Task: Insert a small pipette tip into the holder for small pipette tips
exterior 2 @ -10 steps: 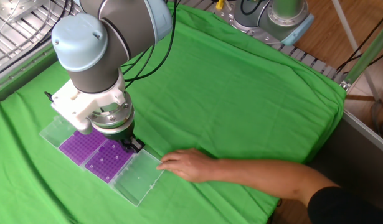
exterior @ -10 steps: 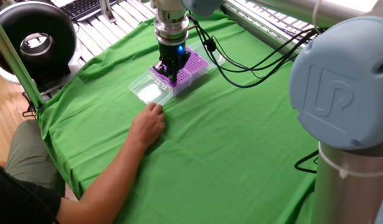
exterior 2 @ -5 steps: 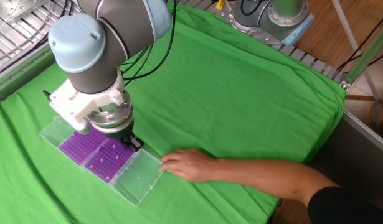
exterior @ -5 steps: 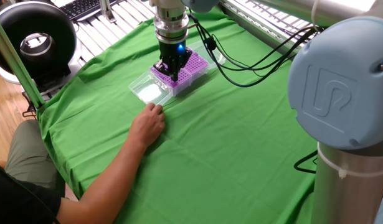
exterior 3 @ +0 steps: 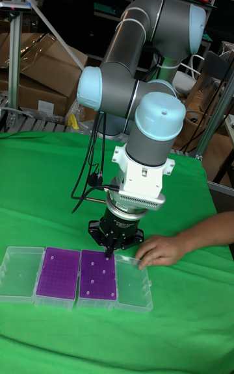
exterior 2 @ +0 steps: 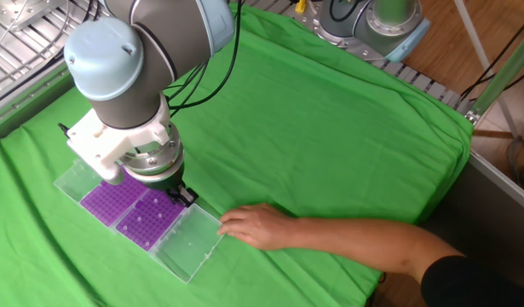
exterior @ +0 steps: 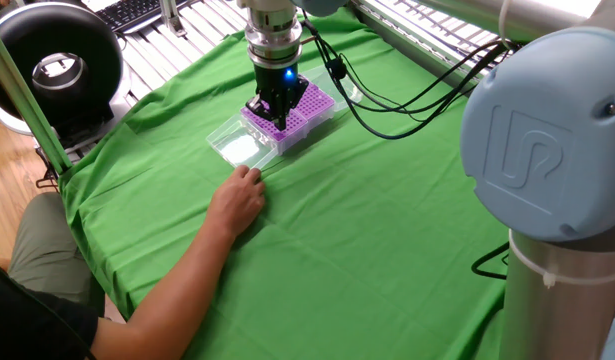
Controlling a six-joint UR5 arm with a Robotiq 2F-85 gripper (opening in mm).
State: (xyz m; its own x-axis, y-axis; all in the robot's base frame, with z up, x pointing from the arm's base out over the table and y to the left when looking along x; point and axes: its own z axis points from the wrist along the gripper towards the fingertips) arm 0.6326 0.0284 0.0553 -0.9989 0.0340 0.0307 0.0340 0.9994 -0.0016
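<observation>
The black two-finger pincer (exterior 3: 111, 248) is hovering just above the purple perforated tip rack (exterior 3: 97, 275); I cannot tell its opening, nor see the small pipette tip. A slight misalignment could jam the tip. A person's bare hand (exterior 2: 255, 226) is bracing the clear plastic lid (exterior 2: 187, 245), clearest in the tall view.

We see bright, even light on the green cloth (exterior: 337, 230) with soft shadows; the tall view's top is dim, and a blue light (exterior: 290, 75) glows upper centre.
</observation>
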